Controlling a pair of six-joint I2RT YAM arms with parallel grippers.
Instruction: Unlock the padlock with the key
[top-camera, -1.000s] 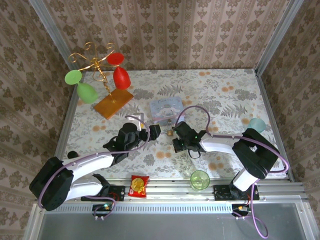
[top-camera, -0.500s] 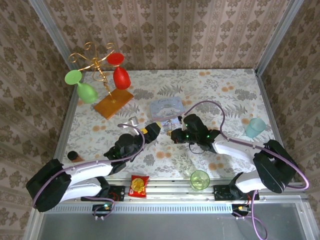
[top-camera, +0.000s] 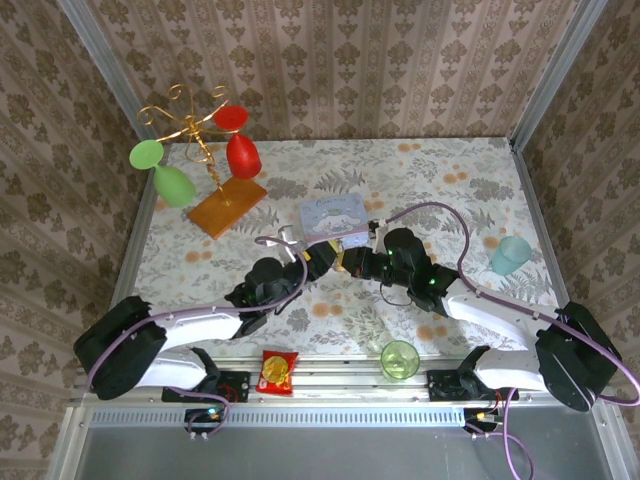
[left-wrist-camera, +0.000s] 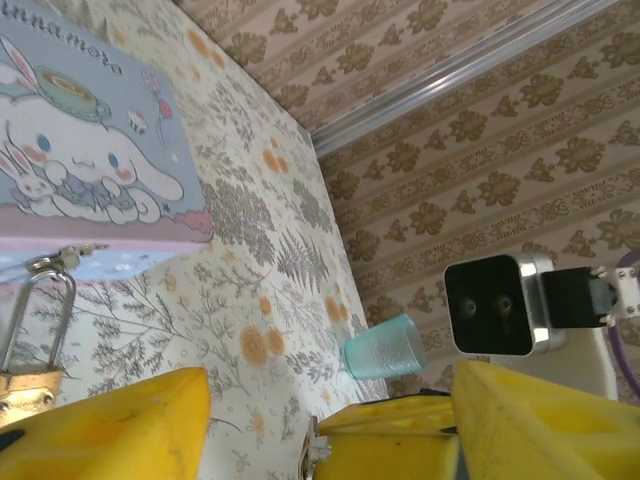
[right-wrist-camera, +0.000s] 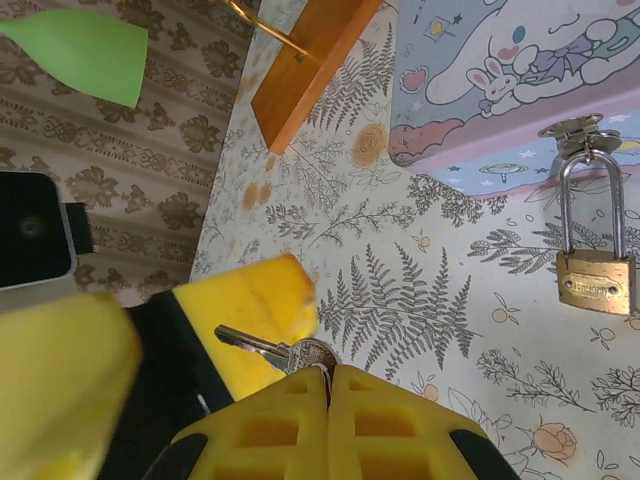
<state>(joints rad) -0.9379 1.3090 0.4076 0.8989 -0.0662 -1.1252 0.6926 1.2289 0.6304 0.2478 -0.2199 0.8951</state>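
The brass padlock (right-wrist-camera: 595, 281) hangs by its silvery shackle (right-wrist-camera: 590, 200) from the hasp of the pale blue cartoon tin (top-camera: 333, 215), its body lying on the table. In the left wrist view the padlock (left-wrist-camera: 22, 386) sits at the lower left edge. My right gripper (right-wrist-camera: 328, 375) is shut on the bow of the small silvery key (right-wrist-camera: 262, 346), whose blade points left. My left gripper (left-wrist-camera: 330, 385) is open, and its yellow fingers (left-wrist-camera: 120, 430) stand on either side of the right gripper's tips. In the top view the left gripper (top-camera: 318, 260) and right gripper (top-camera: 353, 262) meet just in front of the tin.
A gold glass stand on an orange wooden base (top-camera: 227, 205) holds red and green glasses at the back left. A teal cup (top-camera: 510, 254) lies at the right, a green cup (top-camera: 400, 358) stands near the front edge, and an orange snack packet (top-camera: 277, 372) lies on the front rail.
Both grippers have closed in on each other in front of the tin: the left one moved right, and the right one moved up and towards the tin with the key.
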